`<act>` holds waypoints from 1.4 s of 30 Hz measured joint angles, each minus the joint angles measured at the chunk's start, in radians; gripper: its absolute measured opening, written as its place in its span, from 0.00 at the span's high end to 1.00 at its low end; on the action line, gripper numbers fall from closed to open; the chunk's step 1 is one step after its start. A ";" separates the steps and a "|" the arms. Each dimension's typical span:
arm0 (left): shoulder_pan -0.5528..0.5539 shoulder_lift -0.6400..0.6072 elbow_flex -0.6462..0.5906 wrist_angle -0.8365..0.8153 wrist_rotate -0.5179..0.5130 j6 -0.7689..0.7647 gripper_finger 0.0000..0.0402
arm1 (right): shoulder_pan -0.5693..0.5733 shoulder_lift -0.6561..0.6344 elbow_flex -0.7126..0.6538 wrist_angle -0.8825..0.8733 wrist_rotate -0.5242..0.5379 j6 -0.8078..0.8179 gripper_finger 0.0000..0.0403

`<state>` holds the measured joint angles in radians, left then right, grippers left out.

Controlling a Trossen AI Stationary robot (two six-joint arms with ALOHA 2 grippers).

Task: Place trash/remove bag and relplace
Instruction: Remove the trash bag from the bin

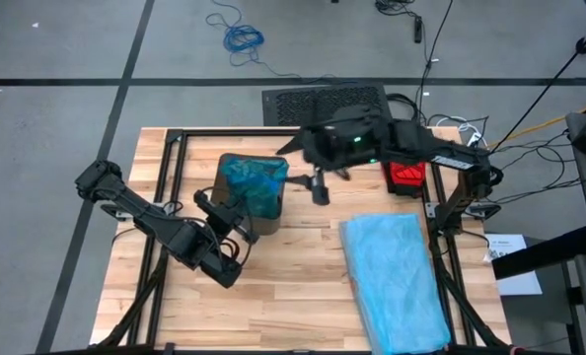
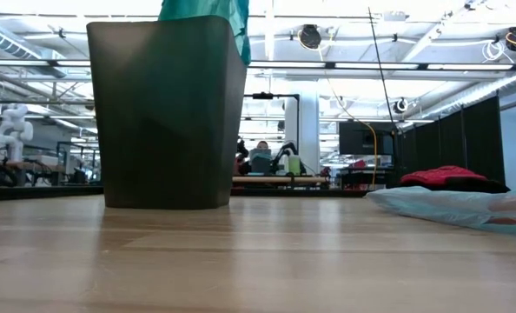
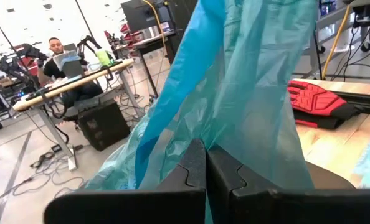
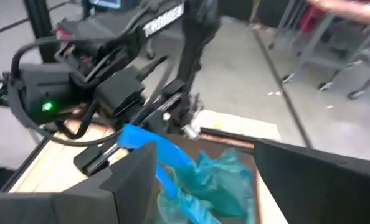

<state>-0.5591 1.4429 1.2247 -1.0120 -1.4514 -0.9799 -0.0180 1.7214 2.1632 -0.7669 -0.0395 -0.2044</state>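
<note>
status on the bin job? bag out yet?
Done: no loose trash shows on the table. In hand: the left gripper is shut on the teal bag, which rises above the bin rim but is not out yet. The right gripper hangs open beside the bin. Left: pull the bag clear and fit the pale blue bag, lying flat on the table.
</note>
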 joint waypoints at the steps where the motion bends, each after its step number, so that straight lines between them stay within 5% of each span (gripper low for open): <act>1: 0.000 0.000 0.000 0.000 0.000 0.000 1.00 | 0.000 -0.016 0.000 -0.004 0.017 -0.002 0.36; 7: 0.000 0.000 0.000 0.000 0.003 0.000 1.00 | 0.011 -0.067 0.002 -0.096 0.035 0.004 0.36; 16: 0.000 0.000 0.000 0.000 0.004 0.000 1.00 | 0.035 0.047 0.000 -0.043 0.031 0.017 0.38; 19: 0.000 0.000 0.000 0.000 0.005 0.000 1.00 | 0.035 0.072 0.000 -0.001 0.061 0.017 0.51; 23: 0.000 0.000 0.000 0.000 0.013 -0.001 1.00 | 0.035 0.077 0.000 0.039 0.094 -0.047 0.88; 25: 0.000 0.000 0.000 0.000 0.013 -0.001 1.00 | 0.031 0.077 0.000 0.057 0.095 -0.066 0.96; 42: 0.000 0.000 0.000 0.012 0.057 -0.008 1.00 | 0.025 0.070 0.097 0.172 0.100 -0.130 1.00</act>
<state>-0.5591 1.4429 1.2247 -0.9998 -1.3946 -0.9874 0.0067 1.7912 2.2606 -0.5947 0.0605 -0.3344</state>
